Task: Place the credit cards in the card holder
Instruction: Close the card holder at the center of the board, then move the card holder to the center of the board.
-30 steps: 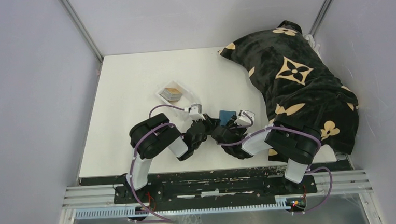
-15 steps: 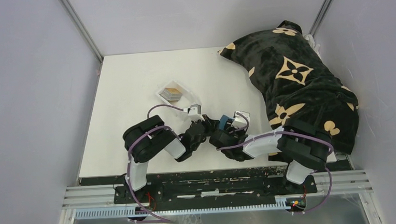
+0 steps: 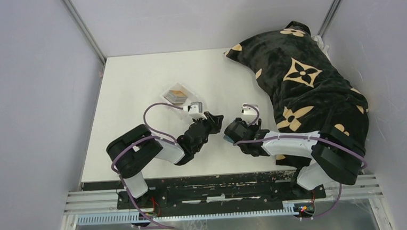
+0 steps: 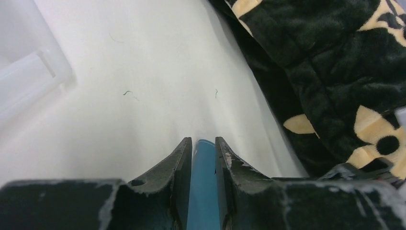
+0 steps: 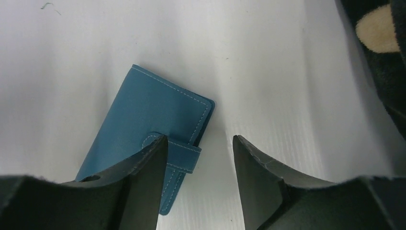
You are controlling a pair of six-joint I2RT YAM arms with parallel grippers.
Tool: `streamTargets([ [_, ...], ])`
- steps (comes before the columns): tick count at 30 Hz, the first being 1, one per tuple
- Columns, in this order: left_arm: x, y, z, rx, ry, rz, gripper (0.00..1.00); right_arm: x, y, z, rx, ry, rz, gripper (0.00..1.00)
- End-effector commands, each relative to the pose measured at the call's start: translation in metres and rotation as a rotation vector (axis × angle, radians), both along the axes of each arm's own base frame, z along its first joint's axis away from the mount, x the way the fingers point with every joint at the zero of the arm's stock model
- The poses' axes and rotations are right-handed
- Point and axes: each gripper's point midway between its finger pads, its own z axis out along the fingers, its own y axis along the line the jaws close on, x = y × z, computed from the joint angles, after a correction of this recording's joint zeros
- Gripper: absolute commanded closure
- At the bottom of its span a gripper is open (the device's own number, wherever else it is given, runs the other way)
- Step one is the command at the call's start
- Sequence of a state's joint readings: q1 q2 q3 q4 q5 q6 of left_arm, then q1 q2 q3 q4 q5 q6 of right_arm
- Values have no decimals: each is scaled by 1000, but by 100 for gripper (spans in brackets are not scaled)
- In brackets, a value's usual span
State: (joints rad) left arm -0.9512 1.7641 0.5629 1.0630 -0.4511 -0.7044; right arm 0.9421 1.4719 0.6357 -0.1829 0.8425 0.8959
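Note:
The teal card holder [image 4: 203,191] lies on the table, seen between the fingers of my left gripper [image 4: 203,140], which is empty. In the right wrist view the card holder [image 5: 148,115] shows its closed face, with the snap tab [image 5: 184,155] folded over one edge. My right gripper [image 5: 200,139] is open; its left finger overlaps the holder and nothing is between its fingers. From above, both grippers meet at mid-table, the left gripper [image 3: 216,119] beside the right gripper [image 3: 228,130], and only a teal sliver [image 3: 225,137] shows. The credit cards [image 3: 176,94] lie stacked in a clear tray.
The clear plastic tray [image 3: 187,90] sits just beyond my left gripper; its corner shows in the left wrist view [image 4: 28,76]. A black blanket with tan flower marks [image 3: 306,82] covers the table's right side, close to my right arm.
My right gripper has opened and let go of the card holder. Both elbows have swung outward, and the left gripper has risen.

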Motion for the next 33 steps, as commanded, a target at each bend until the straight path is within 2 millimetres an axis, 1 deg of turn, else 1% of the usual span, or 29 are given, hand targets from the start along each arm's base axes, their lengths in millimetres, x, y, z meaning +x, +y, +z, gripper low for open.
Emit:
streamTargets([
  [1, 0, 13, -1, 68, -37, 27, 69, 0, 3, 24, 37, -31, 36, 42],
  [5, -4, 15, -6, 67, -32, 22, 70, -4, 3, 36, 101, -74, 60, 48],
  [8, -5, 17, -7, 71, -30, 18, 71, -8, -7, 40, 81, -72, 36, 56],
  [9, -6, 18, -8, 75, -28, 18, 72, -11, -12, 37, 69, -62, 23, 63],
  [11, -7, 18, -10, 78, -25, 11, 73, -16, -16, 28, 72, -40, 8, 72],
  [14, -10, 17, -15, 85, -16, -1, 75, -24, -20, 8, 64, 4, -10, 87],
  [16, -12, 17, -19, 86, -12, -8, 77, -27, -20, -4, 59, 29, -17, 94],
  [18, -13, 18, -22, 85, -8, -9, 78, -28, -19, -14, 57, 46, -20, 99],
  [22, -14, 19, -26, 85, 1, -8, 80, -23, -12, -24, 42, 58, -16, 99],
  [25, -15, 20, -25, 79, 2, -7, 80, -17, -3, -30, 42, 70, 7, 99],
  [28, -15, 27, -23, 87, 1, 14, 78, -10, 7, -38, 44, 96, 35, 99],
  [33, -15, 44, -22, 111, 2, 66, 75, 2, 29, -52, 57, 134, 95, 99],
])
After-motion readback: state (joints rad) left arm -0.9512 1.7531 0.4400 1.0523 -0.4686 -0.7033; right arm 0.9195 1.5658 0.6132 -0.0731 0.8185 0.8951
